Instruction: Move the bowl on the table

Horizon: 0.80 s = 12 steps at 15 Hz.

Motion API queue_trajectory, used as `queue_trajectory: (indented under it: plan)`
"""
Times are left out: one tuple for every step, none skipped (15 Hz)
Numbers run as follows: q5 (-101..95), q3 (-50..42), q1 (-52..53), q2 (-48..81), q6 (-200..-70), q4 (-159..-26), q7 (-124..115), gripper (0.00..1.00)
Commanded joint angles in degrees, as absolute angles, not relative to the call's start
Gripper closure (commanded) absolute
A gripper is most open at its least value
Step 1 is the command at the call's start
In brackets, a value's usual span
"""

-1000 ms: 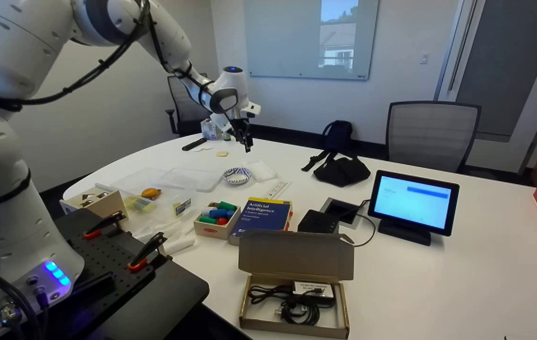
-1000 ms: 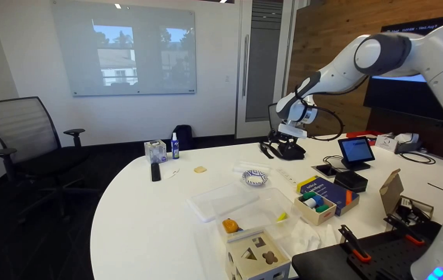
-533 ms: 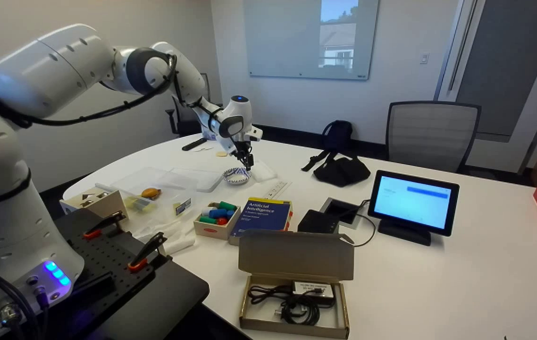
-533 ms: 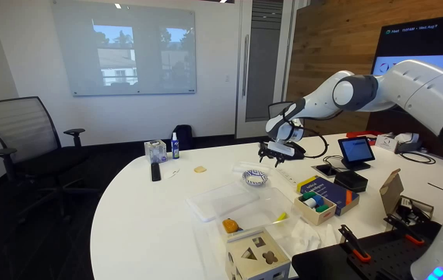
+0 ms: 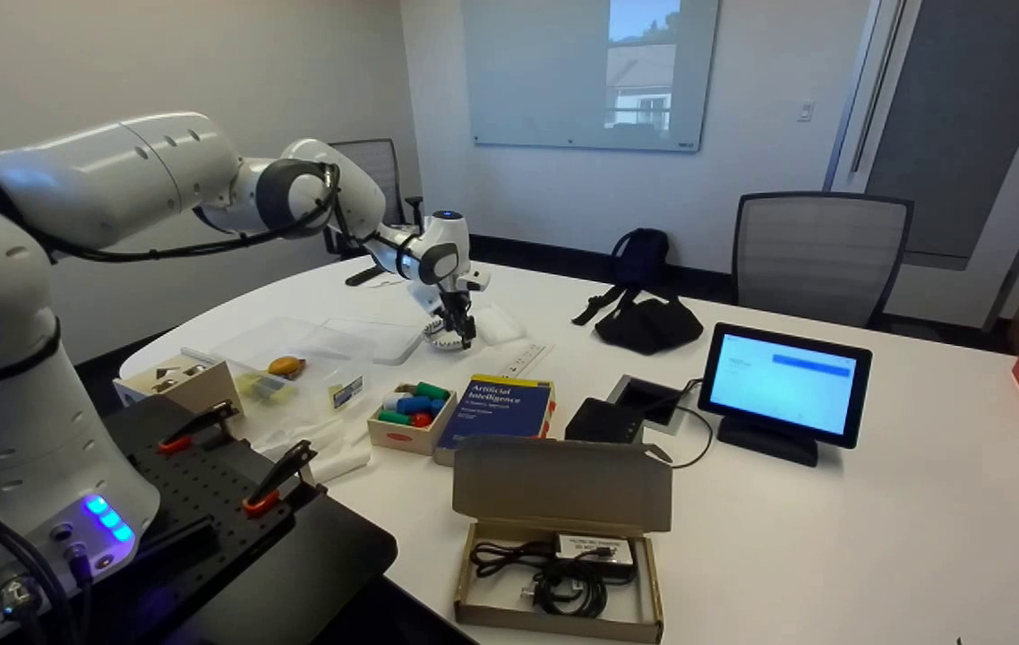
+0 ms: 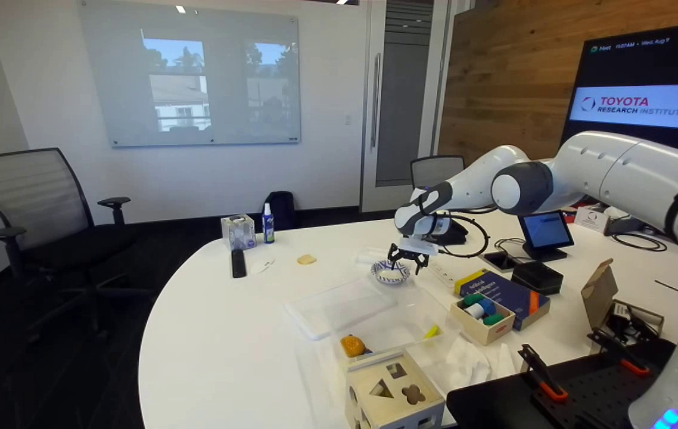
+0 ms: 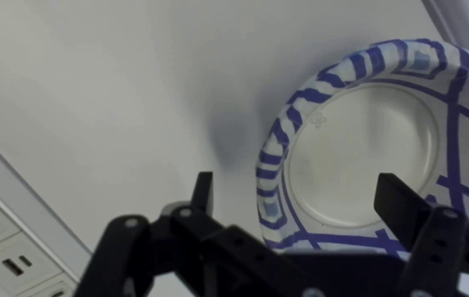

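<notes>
White worktop (image 6: 214,339): one side of a bowl (image 7: 362,152) is being straddled by the tool (image 7: 295,180), jaws parted, nothing gripped; tipping is probably being risked by a lopsided pinch.

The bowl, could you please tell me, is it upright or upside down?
Upright: the wrist view looks down into the bowl, showing its white bottom.
</notes>
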<state>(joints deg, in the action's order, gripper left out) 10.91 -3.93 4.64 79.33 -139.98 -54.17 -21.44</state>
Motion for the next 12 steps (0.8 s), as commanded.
queue_trajectory:
  plan:
    - [8.51, -8.08, 6.79, 84.28, -133.95, -46.63, -27.35, 0.00]
    - [6.91, -7.84, 6.58, 84.43, -132.47, -46.43, -28.57, 0.00]
    - [6.16, -8.22, 6.67, 84.69, -130.40, -45.99, -29.14, 0.00]
    - [5.47, -8.11, 6.52, 84.68, -127.10, -45.36, -29.78, 0.00]
    - [4.63, -8.34, 6.54, 84.70, -124.07, -44.67, -30.24, 0.00]
    - [4.29, -7.74, 6.18, 84.01, -121.21, -44.65, -29.57, 0.00]
    - [4.86, -8.31, 6.43, 83.23, -118.99, -45.08, -29.06, 0.00]
    - [4.66, -8.40, 6.38, 82.44, -117.29, -45.56, -28.75, 0.00]
    - [4.55, -8.59, 6.41, 81.99, -116.00, -45.74, -28.58, 0.00]
    - [4.54, -8.71, 6.37, 81.18, -114.93, -46.61, -28.10, 0.00]
    - [4.64, -8.69, 6.22, 80.49, -114.09, -47.50, -27.45, 0.00]
    - [4.71, -8.71, 6.12, 79.98, -113.48, -48.31, -26.92, 0.00]
